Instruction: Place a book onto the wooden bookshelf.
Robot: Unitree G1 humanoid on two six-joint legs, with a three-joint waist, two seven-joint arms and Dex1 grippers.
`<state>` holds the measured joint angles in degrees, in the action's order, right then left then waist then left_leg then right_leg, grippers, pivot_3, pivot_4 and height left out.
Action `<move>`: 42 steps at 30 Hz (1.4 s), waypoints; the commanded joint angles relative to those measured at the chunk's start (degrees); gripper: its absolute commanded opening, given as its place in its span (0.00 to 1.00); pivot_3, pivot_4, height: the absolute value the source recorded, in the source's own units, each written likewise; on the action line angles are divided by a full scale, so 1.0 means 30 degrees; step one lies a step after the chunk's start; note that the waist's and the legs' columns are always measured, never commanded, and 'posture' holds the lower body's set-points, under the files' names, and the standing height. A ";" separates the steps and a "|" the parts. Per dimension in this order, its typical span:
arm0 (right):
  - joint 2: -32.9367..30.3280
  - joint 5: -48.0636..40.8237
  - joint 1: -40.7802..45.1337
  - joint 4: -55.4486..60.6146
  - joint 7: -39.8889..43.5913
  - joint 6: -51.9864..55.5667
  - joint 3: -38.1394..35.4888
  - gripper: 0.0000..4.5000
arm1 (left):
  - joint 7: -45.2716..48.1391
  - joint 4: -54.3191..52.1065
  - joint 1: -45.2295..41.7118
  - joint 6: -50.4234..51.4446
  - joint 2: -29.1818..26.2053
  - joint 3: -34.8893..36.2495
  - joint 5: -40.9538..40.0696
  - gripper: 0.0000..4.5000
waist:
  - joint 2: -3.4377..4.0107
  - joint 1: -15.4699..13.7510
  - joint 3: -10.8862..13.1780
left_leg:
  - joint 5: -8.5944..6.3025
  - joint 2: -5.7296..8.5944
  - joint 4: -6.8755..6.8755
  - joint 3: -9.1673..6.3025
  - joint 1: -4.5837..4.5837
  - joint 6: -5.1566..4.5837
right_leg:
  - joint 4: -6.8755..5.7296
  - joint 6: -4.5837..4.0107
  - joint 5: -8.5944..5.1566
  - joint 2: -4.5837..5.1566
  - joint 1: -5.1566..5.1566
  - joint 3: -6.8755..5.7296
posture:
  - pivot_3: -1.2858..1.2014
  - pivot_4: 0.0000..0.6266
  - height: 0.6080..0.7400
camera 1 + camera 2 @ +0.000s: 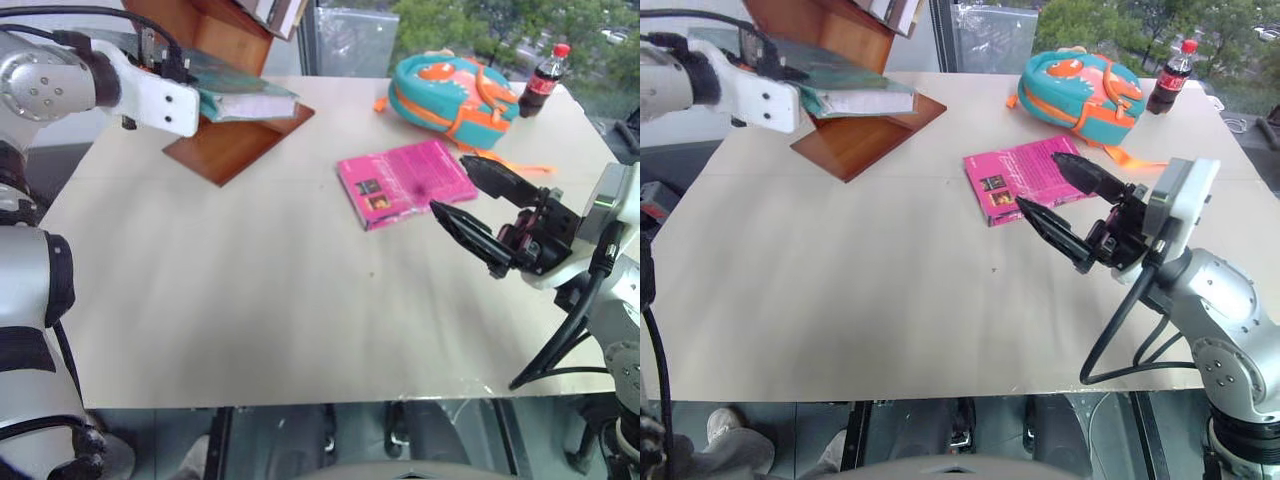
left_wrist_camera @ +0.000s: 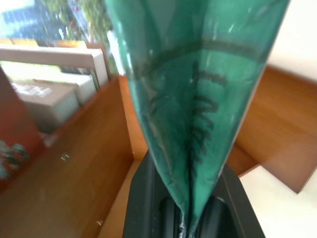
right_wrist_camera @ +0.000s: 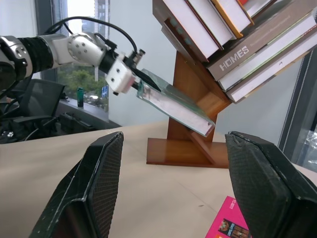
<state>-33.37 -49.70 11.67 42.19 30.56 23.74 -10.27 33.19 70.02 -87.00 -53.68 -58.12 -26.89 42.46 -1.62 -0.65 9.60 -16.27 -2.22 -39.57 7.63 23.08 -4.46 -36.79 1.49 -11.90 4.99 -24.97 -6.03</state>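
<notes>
The teal book [image 1: 245, 95] is pinched at one edge in my shut left gripper [image 2: 188, 208] at the far left of the table. It hangs tilted above the base board of the reddish-brown wooden bookshelf [image 1: 235, 145], its far end down by the shelf's slanted upright [image 3: 190, 144]. Whether the book touches the wood I cannot tell. My right gripper [image 1: 450, 183] hovers open and empty over the right side of the table, just in front of a pink book [image 1: 405, 180].
A teal and orange backpack [image 1: 450, 95] and a cola bottle [image 1: 543, 80] stand at the far right of the table. Several books [image 3: 237, 34] lean in the shelf's upper slot. The pale tabletop [image 1: 250, 300] stretches bare towards its near edge.
</notes>
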 commanded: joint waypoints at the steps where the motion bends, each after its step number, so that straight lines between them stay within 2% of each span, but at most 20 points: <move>1: 0.0023 -0.0066 0.0292 0.0441 -0.0293 -0.0074 -0.0119 0.75 | -0.1569 0.1126 -0.1233 0.0786 -0.0002 -0.0342 0.0771 0.02 | -0.0009 0.0009 0.0005 | 0.0000 0.0000 0.0000 0.0002 0.0006 0.0001 | -0.0004 -0.0001 0.0000 0.0000 -0.0009 0.0001 | 0.52 0.24 1.00; 6: 0.0015 -0.0053 0.0293 0.0552 -0.0542 -0.0084 -0.0056 0.75 | -0.1055 0.1952 -0.1638 0.1753 0.0271 0.0100 0.0228 0.41 | -0.0011 0.0011 0.0007 | 0.0002 -0.0001 -0.0042 0.0006 0.0145 0.0002 | -0.0038 -0.0005 0.0005 0.0000 -0.0140 -0.0004 | 0.52 0.24 1.00; 8: -0.0020 -0.0126 0.0209 0.0662 -0.0607 -0.0081 -0.0110 0.75 | -0.1297 0.1961 -0.1584 0.1797 0.0137 0.0223 0.0155 0.60 | -0.0018 -0.0004 0.0010 | 0.0002 -0.0008 -0.0147 -0.0005 0.0262 0.0002 | -0.0090 -0.0061 0.0039 -0.0001 -0.0229 -0.0026 | 0.52 0.24 1.00; 9: -0.0033 -0.0149 0.0186 0.0681 -0.0635 -0.0073 -0.0132 0.75 | -0.1255 0.1968 -0.1480 0.1794 0.0011 0.0409 -0.0039 0.67 | -0.0021 -0.0007 0.0012 | 0.0001 -0.0009 -0.0161 -0.0007 0.0264 0.0002 | -0.0090 -0.0061 0.0040 -0.0001 -0.0219 -0.0033 | 0.52 0.24 1.00; 16: -0.0116 -0.0314 0.0444 0.0377 -0.0429 0.0014 -0.0038 0.75 | -0.0204 0.1749 -0.0174 0.0798 -0.1332 0.2069 -0.2272 0.67 | -0.0024 0.0053 0.0014 | -0.0004 -0.0018 -0.0199 -0.0011 0.0263 -0.0007 | -0.0122 0.0001 0.0007 0.0006 -0.0212 -0.0028 | 0.52 0.24 1.00; 23: -0.0117 -0.0577 0.0977 -0.0189 0.0269 0.0191 0.0109 0.75 | 0.4857 0.0840 0.2681 -0.0583 -0.2533 0.6796 -0.8984 0.67 | -0.0033 0.0051 0.0014 | -0.0004 -0.0021 -0.0294 -0.0006 0.0250 -0.0008 | -0.0252 -0.0004 0.0006 0.0025 -0.0216 -0.0013 | 0.52 0.24 1.00; 28: -0.0097 -0.0683 0.1315 -0.0687 0.0838 0.0277 0.0259 0.75 | 0.8166 -0.0884 0.6380 0.3018 -0.2808 1.1269 -1.4836 0.67 | -0.0036 0.0090 0.0010 | -0.0004 -0.0024 -0.0360 -0.0014 0.0239 -0.0007 | -0.0324 -0.0027 0.0017 0.0032 -0.0210 -0.0007 | 0.52 0.24 1.00; 30: -0.0061 -0.0689 0.1439 -0.0930 0.1059 0.0272 0.0332 0.75 | 0.8519 -0.1911 0.8811 0.5294 -0.2745 1.2946 -1.6713 0.55 | -0.0031 0.0178 0.0008 | -0.0004 -0.0027 -0.0389 -0.0012 0.0234 -0.0008 | -0.0354 -0.0027 0.0018 0.0032 -0.0208 0.0005 | 0.52 0.24 1.00; 32: -0.0031 -0.0644 0.1529 -0.1136 0.1237 0.0254 0.0384 0.75 | 0.8051 -0.3700 1.1542 0.7008 -0.2292 1.4155 -1.7935 0.39 | -0.0030 0.0319 0.0007 | -0.0004 -0.0031 -0.0403 -0.0004 0.0218 -0.0009 | -0.0382 -0.0026 0.0018 0.0034 -0.0207 0.0025 | 0.52 0.24 1.00; 34: -0.0049 -0.0637 0.1601 -0.1269 0.1361 0.0254 0.0387 0.75 | 0.7112 -0.6578 1.3910 0.9090 -0.1276 1.5158 -1.9232 0.17 | -0.0031 0.0341 0.0006 | -0.0004 -0.0040 -0.0436 -0.0016 0.0222 -0.0008 | -0.0393 -0.0026 0.0019 0.0033 -0.0196 0.0014 | 0.52 0.24 1.00; 36: -0.0116 -0.0613 0.1656 -0.1343 0.1450 0.0258 0.0367 0.75 | 0.6327 -1.0463 1.6221 1.1806 0.0088 1.5727 -2.0742 0.02 | -0.0053 0.0219 -0.0004 | -0.0004 -0.0050 -0.0503 -0.0070 0.0254 -0.0009 | -0.0402 -0.0066 0.0044 0.0043 -0.0177 -0.0036 | 0.52 0.24 1.00; 40: -0.0338 -0.0602 0.1550 -0.1153 0.1378 0.0354 0.0103 0.75 | 0.5071 -1.9872 2.0766 1.8860 0.3091 1.5651 -2.5409 0.02 | -0.0062 0.0106 -0.0011 | -0.0008 -0.0048 -0.0541 -0.0086 0.0247 -0.0014 | -0.0394 -0.0071 0.0053 0.0064 -0.0141 -0.0025 | 0.52 0.24 1.00; 42: -0.0425 -0.0613 0.1406 -0.0982 0.1286 0.0378 -0.0041 0.75 | 0.4229 -2.3037 2.1890 2.1496 0.4124 1.5293 -2.7081 0.02 | -0.0064 0.0121 -0.0012 | -0.0009 -0.0047 -0.0543 -0.0092 0.0235 -0.0014 | -0.0391 -0.0073 0.0056 0.0070 -0.0128 -0.0001 | 0.52 0.24 1.00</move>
<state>-33.85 -50.98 15.92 37.27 34.56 24.92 -8.32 48.53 11.02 -21.75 3.68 -46.30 18.94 -32.80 -1.81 -0.29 9.56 -16.30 -2.36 -41.19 7.33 23.77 -4.50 -37.97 1.26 -11.73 5.20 -25.34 -6.03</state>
